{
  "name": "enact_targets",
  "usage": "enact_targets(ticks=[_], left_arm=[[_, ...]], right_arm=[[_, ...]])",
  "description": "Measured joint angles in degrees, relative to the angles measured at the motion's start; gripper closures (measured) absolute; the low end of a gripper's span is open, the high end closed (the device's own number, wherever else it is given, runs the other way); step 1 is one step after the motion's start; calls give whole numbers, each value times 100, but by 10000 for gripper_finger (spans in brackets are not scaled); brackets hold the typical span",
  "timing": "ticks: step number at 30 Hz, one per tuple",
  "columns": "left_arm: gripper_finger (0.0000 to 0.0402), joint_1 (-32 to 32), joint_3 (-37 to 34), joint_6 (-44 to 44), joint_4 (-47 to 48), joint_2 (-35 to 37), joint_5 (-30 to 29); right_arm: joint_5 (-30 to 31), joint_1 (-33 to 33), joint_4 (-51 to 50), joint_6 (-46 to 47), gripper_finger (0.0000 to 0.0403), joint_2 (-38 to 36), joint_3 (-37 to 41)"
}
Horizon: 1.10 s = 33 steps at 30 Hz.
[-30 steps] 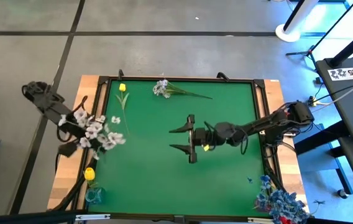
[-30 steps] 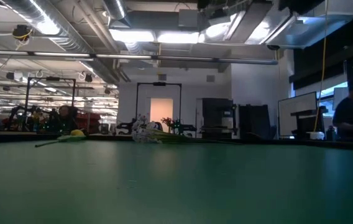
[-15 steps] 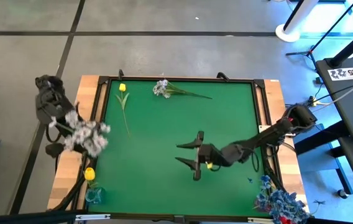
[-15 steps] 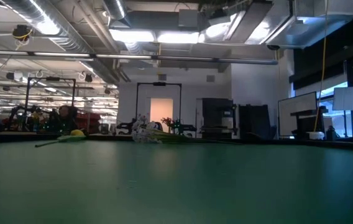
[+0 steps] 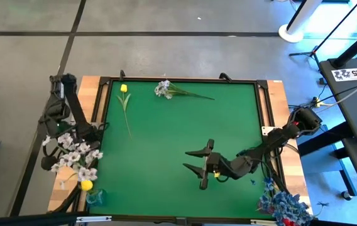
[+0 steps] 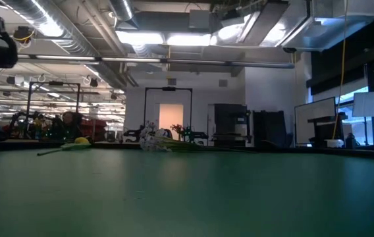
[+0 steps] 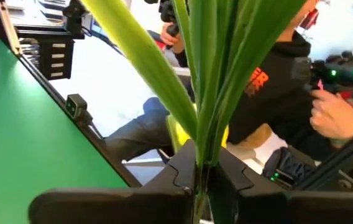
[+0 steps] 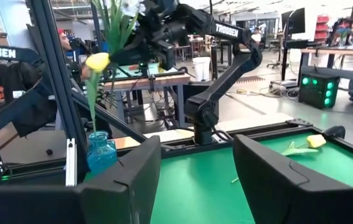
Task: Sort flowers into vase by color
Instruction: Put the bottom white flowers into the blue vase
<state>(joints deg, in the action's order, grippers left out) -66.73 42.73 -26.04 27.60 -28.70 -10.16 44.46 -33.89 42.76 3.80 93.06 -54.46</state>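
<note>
My left gripper is shut on a spray of small white blossoms. It hangs over the table's near left corner, just above a blue glass vase that holds a yellow tulip. My right gripper is open and empty, well above the green mat near its centre. A second yellow tulip lies flat on the mat by the far left corner. Another white spray lies at the far edge. Pale blue sprays stand at the near right corner. My left gripper pinches the white spray's bundle of green stems and leaves between its two fingers, which lie across the stems. The spray is lifted clear of the table. Its blossoms are held out beyond the fingers, above the vase.
The green mat sits in a dark frame with wooden strips at left and right. A person in a dark top sits beyond the table's near side. Cables and a stand crowd the floor to the right.
My left gripper has carried the white spray off the mat's left edge toward the near left corner, and it now hangs by the vase with the yellow tulip. My right gripper has drifted toward the near edge and stayed open.
</note>
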Motion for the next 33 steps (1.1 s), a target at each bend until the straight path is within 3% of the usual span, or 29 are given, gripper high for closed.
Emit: enact_targets(ticks=[12, 23, 33], left_arm=[[385, -1339, -720, 427, -1183, -57, -1505], [385, -1557, -1246, 574, -2110, -595, -2009], [385, -1761, -1304, 410, -2187, -1088, -1922]], right_arm=[[262, 15, -238, 227, 203, 7, 0], [811, 20, -364, 213, 203, 7, 0], [852, 267, -369, 353, 203, 7, 0]])
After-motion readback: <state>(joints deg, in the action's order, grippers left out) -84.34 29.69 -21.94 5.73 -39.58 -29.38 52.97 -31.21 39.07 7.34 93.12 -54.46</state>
